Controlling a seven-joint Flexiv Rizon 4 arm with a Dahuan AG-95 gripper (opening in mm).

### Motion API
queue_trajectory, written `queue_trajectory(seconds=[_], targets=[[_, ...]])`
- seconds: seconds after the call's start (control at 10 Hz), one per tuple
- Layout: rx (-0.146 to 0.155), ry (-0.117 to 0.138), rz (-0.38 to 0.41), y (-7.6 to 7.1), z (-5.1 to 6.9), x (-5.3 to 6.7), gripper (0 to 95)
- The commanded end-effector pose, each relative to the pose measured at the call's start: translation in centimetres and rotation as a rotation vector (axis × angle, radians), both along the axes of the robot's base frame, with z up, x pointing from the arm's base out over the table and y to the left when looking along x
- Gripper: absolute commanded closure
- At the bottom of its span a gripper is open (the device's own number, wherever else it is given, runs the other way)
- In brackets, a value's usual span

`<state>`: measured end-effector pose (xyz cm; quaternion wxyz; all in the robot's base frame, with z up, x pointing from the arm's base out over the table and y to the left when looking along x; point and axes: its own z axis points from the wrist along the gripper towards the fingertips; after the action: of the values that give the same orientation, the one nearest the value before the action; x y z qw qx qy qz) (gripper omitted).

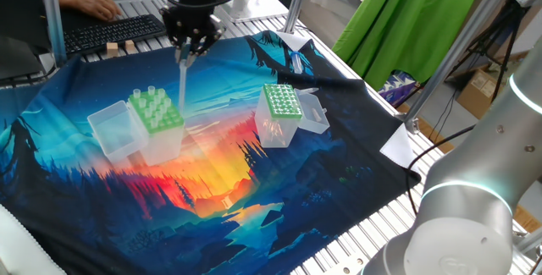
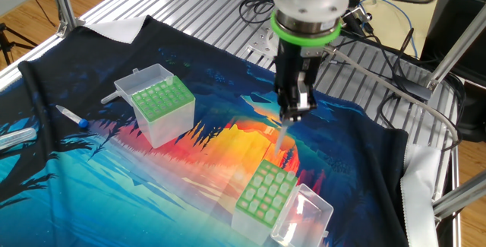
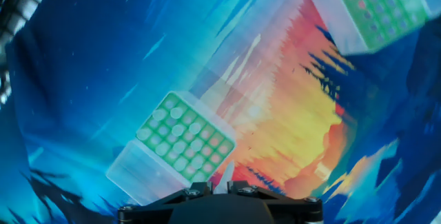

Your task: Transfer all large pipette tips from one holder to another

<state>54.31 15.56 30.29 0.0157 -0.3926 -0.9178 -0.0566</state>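
Pipette tip hangs vertical, long axis upright, narrow end down, wide end up in gripper; jaws clamped on it. Translucent whitish slim cone, above cloth near middle of counter, just beside wide-holed light-green box. Green fine-holed box well apart.

Bright, even overhead light filled both fixed views, with soft, faint shadows. The cloth showed mild sheen. The hand view was blurred, its far box smeared.
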Motion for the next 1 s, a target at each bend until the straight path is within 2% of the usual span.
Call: queue_trajectory(seconds=[0.1, 0.2, 0.7, 1.0], targets=[[0.004, 0.002, 0.139, -1.6, 0.2, 0.0, 95.0], [0.004, -0.001, 0.201, -2.5, 0.1, 0.4, 95.0], [-0.004, -0.022, 0.348, -5.2, -0.4, 0.9, 95.0], [-0.016, -0.027, 0.393, -5.8, -0.7, 1.3, 95.0]])
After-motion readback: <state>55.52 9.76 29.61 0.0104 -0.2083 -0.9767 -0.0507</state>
